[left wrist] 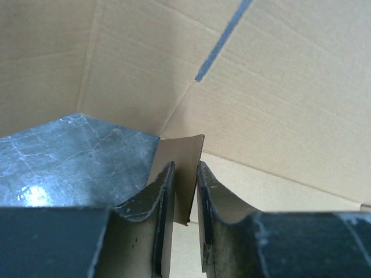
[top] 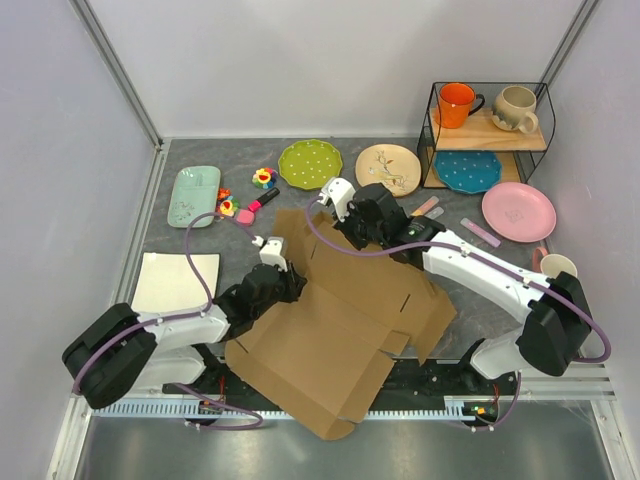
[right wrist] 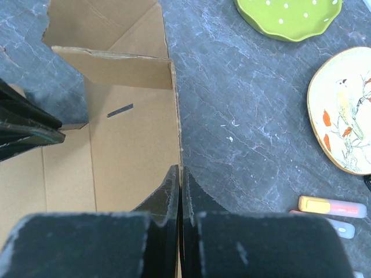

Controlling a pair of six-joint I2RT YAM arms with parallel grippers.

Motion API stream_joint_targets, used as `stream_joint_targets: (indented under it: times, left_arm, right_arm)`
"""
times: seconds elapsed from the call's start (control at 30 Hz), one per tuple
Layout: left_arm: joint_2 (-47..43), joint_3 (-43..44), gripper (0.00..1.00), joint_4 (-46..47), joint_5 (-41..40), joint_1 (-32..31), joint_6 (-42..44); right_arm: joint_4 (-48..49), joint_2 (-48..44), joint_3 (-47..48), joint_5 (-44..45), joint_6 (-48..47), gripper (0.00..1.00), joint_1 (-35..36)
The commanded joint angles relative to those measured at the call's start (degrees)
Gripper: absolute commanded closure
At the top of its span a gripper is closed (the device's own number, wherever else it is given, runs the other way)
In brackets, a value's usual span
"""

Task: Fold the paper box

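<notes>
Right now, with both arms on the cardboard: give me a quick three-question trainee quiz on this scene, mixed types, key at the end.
1. True or false: the left gripper is shut on a flap of the paper box.
2. The right gripper pinches the box at: A an edge, B a panel's middle, C nowhere.
3. Fill in: the cream plate beside the green dotted plate shows a painted ____.
Key: 1 false; 2 A; 3 bird.
</notes>
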Motion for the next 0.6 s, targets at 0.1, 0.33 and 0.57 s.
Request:
stream_joint_targets:
  times: [0.1,0.33,0.57]
  left_arm:
    - [-5.69,-3.84,0.62,3.39,-4.84,-5.34,5.04]
    - [-19.57,5.28,0.39,-12.23,-7.83,-5.43,6.01]
    - [-32.58,11.98,0.25,-25.79,-15.72,-5.17,8.03]
  right_arm:
    - [0.70,-1.27,-0.21,1.89,-0.45,1.00,1.48]
    - [-1.32,-2.23,-0.12,4.88,-2.20,1.00,3.06]
    - [-2.64,-4.25,-0.12,6.37,-4.22,1.00,4.38]
